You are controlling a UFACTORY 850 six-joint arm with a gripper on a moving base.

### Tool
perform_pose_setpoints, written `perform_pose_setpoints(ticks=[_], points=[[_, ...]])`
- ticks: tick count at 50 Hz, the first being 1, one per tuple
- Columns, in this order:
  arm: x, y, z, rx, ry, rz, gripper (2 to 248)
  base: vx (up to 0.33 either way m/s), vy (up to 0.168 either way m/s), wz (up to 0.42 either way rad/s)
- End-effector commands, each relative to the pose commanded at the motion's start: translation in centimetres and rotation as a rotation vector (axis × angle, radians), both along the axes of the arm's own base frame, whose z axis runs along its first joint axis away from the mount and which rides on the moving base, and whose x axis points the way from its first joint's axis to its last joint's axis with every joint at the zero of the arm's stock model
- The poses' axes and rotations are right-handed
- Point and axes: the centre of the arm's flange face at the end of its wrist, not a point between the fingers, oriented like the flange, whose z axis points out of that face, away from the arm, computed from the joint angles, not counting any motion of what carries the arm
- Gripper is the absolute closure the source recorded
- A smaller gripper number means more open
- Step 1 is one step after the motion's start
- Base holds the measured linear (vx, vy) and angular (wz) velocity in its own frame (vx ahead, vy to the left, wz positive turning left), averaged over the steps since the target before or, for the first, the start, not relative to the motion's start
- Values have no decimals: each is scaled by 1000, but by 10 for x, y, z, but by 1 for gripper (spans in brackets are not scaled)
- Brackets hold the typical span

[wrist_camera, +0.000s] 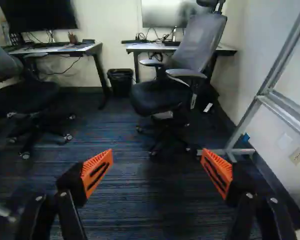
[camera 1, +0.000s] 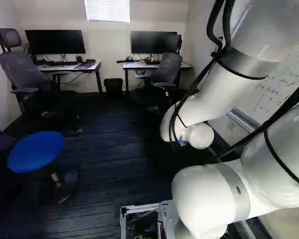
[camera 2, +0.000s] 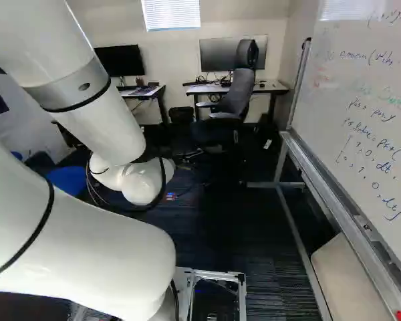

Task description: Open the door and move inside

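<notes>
1. well, the gripper stands wide, its orange pads well apart with striped carpet showing between them.
2. ahead of it, a grey office chair is at a desk bearing a monitor; a black bin sits between that desk and another desk.
3. at the left of the left base view is a blue stool.
4. at the right of the right base view stands a whiteboard.
5. the arm blocks much, so i can't tell where the door is.
</notes>
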Motion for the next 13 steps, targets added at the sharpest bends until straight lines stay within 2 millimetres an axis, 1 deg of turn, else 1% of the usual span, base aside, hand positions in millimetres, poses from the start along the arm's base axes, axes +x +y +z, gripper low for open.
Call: perform_pose_setpoints(ticks=[13], points=[[0, 0, 0, 0, 0, 0, 3, 0, 0, 0]])
